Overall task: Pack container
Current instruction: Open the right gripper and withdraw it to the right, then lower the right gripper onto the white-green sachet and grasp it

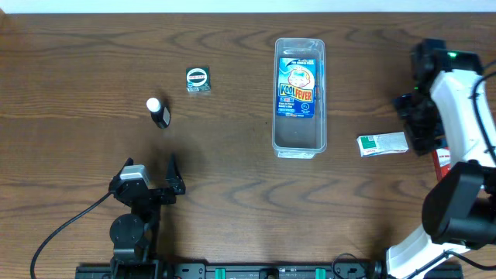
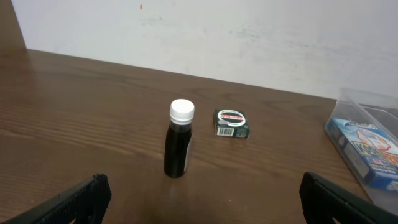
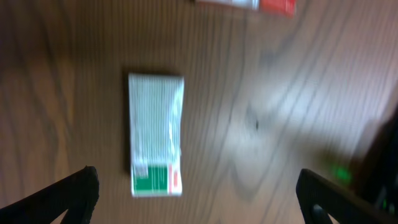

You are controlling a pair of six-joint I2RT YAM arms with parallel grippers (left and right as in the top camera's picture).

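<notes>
Alignment first: centre the right end effector (image 3: 198, 193), spread wide, across the narrow width of the green-white packet (image 3: 155, 134), then descend.

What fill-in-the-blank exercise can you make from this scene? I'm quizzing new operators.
The container holds a printed packet coloured mostly ____. The upright dark bottle has a ____ cap. The green-and-white packet shows in the ____ wrist view.
Missing words: blue; white; right.
</notes>
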